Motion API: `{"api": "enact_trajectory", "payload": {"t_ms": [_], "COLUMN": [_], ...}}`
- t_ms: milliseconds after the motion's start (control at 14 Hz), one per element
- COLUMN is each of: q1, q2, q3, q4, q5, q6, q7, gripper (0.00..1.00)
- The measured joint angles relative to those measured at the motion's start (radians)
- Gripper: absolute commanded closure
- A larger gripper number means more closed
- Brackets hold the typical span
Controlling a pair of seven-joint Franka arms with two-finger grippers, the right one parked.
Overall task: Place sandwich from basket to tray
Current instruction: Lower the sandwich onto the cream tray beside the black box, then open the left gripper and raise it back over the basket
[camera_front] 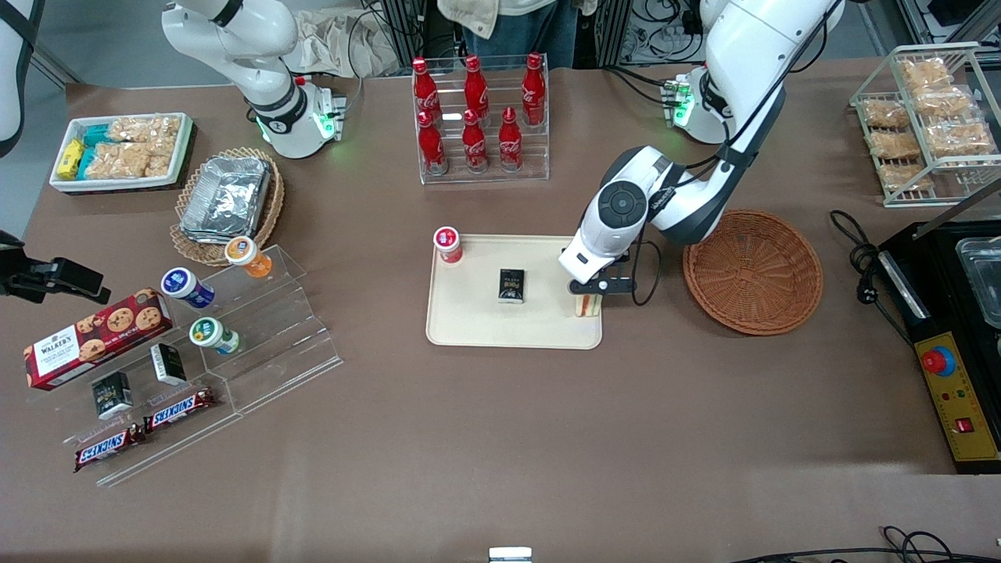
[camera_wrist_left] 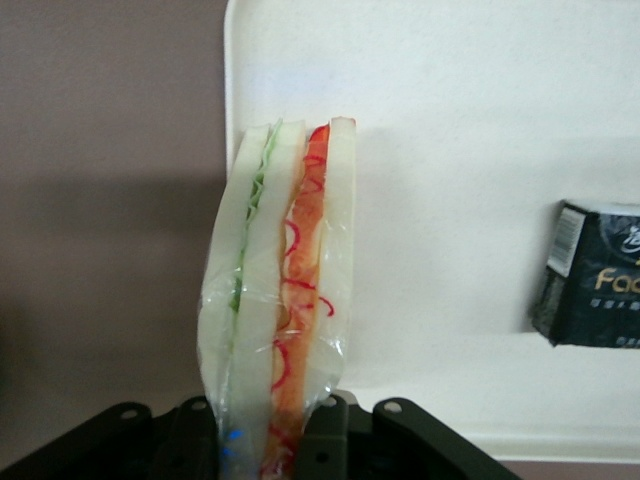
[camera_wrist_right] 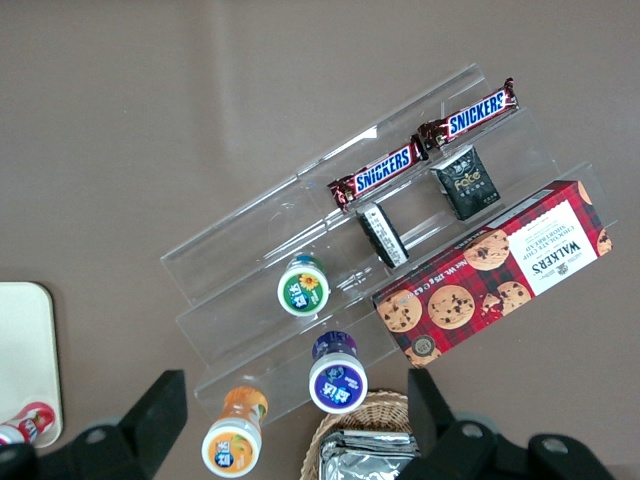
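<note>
We list the brown table (camera_front: 500,438) first, as it carries everything else. Next, the clear stepped display (camera_front: 258,336) toward the parked arm's end: we count three small round-lidded tubs (camera_front: 188,287) on its steps, two dark packets, two Snickers bars (camera_front: 180,409) and a red cookie box (camera_front: 98,338). The clear bottle rack (camera_front: 481,125), far from the front camera, holds six red cola bottles. The wire rack (camera_front: 927,117) at the working arm's end holds bagged snacks.

The tray (camera_front: 485,328), cream and low-rimmed, lies mid-table. We find in it a red-lidded cup (camera_front: 448,244) at one corner, a small black box (camera_front: 512,285) near its middle, and the sandwich (camera_front: 588,305) at its edge nearest the basket, standing on edge. The basket (camera_front: 753,271), reddish-brown wicker, sits just beside the tray toward the working arm's end; we see nothing in it.

The white box (camera_front: 121,152) holds snack packets; the tan wicker basket (camera_front: 227,202) holds stacked foil trays.

The gripper (camera_front: 588,291) sits over the tray's edge, jaws narrow and clamped on the sandwich (camera_wrist_left: 285,300); in the wrist view we see its black fingers (camera_wrist_left: 322,440) pressing the wrapped bread on both sides, green and orange-red filling showing between the slices.
</note>
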Motion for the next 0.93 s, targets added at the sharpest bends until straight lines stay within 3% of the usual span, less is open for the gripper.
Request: {"api": "enact_trajectory", "payload": {"t_ms": [71, 571, 786, 929], "q1": [-0.002, -0.002, 0.006, 0.014], "q2": [0.0, -0.014, -0.104, -0.168], "q3": [0.0, 0.001, 0.002, 0.005], "q4": [-0.009, -0.009, 0.066, 0.186], "q5": [0.001, 0.024, 0.024, 0.023], "q6": [0.018, 0.022, -0.114, -0.298], "q7": [-0.007, -0.035, -0.058, -0.059], "gripper": [0.0, 0.0, 0.0, 0.0]}}
